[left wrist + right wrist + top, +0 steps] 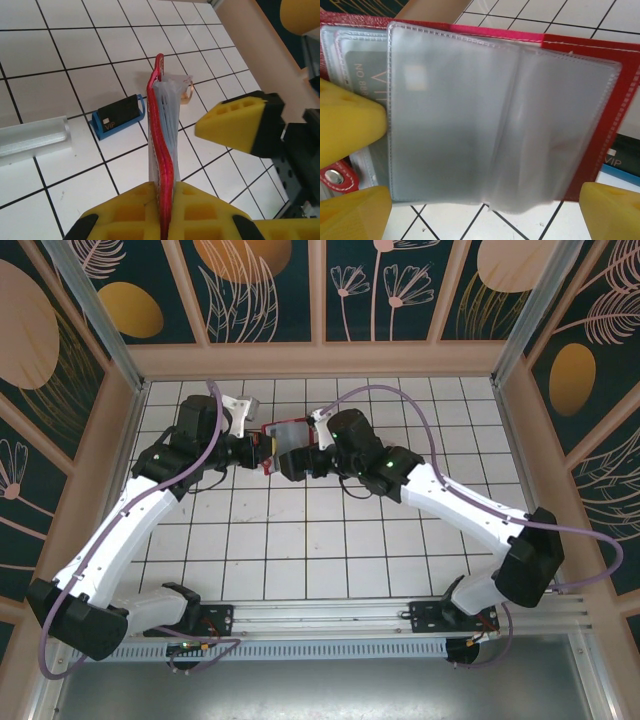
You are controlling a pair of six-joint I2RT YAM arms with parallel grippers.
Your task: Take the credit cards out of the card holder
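Card holder (162, 150) upright over the table (75, 50); a credit card (118, 114) in a stand (100, 132) beside it.

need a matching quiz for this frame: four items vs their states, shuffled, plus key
1. red folding wallet with clear pockets
2. right gripper
3. black VIP card
4. clear block

A. lying on the tiled table
B. open
C. clamped in the left gripper
D. propped in the blue metallic block

Pairs: 1-C, 2-B, 3-D, 4-A

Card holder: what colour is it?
The card holder is red with cloudy see-through pockets; best in right wrist view.
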